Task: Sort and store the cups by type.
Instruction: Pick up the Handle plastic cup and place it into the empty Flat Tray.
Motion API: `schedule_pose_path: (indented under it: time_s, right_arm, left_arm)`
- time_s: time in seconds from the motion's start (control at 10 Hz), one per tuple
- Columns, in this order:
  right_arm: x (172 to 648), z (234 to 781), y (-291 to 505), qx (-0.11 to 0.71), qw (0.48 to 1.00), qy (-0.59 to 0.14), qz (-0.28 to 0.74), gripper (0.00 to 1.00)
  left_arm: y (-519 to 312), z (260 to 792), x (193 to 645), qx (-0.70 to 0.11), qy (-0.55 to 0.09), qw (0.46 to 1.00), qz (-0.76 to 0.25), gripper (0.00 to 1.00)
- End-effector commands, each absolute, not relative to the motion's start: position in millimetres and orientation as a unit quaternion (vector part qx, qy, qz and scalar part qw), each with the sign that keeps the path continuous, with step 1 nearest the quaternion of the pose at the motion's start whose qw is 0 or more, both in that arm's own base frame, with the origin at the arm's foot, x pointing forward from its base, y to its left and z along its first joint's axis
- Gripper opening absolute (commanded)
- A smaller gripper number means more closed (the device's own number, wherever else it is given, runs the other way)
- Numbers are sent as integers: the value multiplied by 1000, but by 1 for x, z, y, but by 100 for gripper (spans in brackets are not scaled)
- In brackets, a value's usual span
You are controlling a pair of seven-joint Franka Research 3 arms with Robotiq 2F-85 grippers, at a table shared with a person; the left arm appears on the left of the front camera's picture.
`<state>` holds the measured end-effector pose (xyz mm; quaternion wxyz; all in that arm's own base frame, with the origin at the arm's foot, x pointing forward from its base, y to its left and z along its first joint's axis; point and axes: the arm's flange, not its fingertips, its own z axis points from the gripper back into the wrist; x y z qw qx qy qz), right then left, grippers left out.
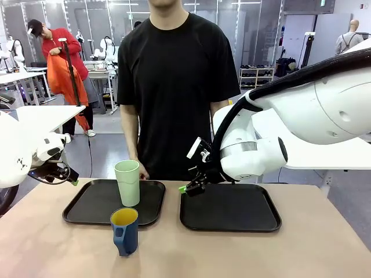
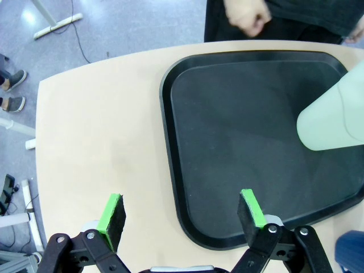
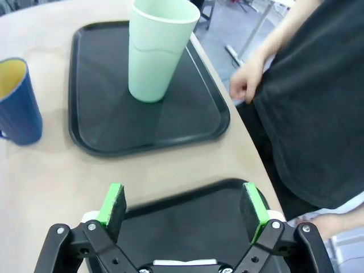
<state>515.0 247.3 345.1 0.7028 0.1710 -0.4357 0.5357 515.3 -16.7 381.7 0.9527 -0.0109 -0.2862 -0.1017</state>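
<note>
A tall mint-green tumbler [image 1: 127, 182] stands upright on the left black tray [image 1: 93, 202], near its far right side. In front of that tray, on the bare table, stands the dark blue mug [image 1: 124, 231] with its yellow inside. My left gripper [image 1: 71, 178] hovers open past the tray's left edge. In its wrist view the left gripper [image 2: 182, 215] hangs over the tray's rim, with the tumbler [image 2: 335, 119] farther off. My right gripper [image 3: 183, 209] is open and empty over the right tray's [image 3: 187, 227] far left corner, facing the tumbler [image 3: 158, 48] and the mug [image 3: 17, 102].
A second black tray [image 1: 232, 208] lies bare at the right. A person in a black shirt stands at the far edge, one hand [image 3: 247, 82] hanging near the left tray's back corner. Bare tabletop stretches along the front.
</note>
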Motion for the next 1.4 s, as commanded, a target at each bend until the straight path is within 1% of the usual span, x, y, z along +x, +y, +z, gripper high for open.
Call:
schedule_pose_path:
  time_s: [0.0,0.1,0.2,0.3,0.5,0.6,0.9,1.2,1.3]
  right_arm:
    - [479,405,205,83,691,-404,593,100]
    - [474,428,177,54,685,-386,615,100]
    - [468,451,147,9,691,-349,633,100]
    - [460,472,120,-28,693,-295,657,100]
    - [441,511,74,-60,710,-213,669,100]
    - [436,522,57,-58,728,-171,661,100]
    - [427,539,35,-13,749,-104,654,100]
    - [433,524,34,10,742,-93,664,100]
    - [417,544,32,-12,738,-91,669,100]
  left_arm:
    - [-16,383,515,-11,-287,952,-102,100]
    - [-16,383,515,-11,-287,952,-102,100]
    - [-16,383,515,-11,-287,952,-102,100]
    - [-16,383,515,-11,-287,952,-102,100]
    - [-16,383,515,-11,-287,952,-102,100]
    - [-16,383,515,-11,-287,952,-102,100]
    - [-16,383,515,-11,-287,952,-102,100]
    - [-16,383,515,-11,-287,952,-102,100]
    - [-16,383,515,-11,-287,952,-102,100]
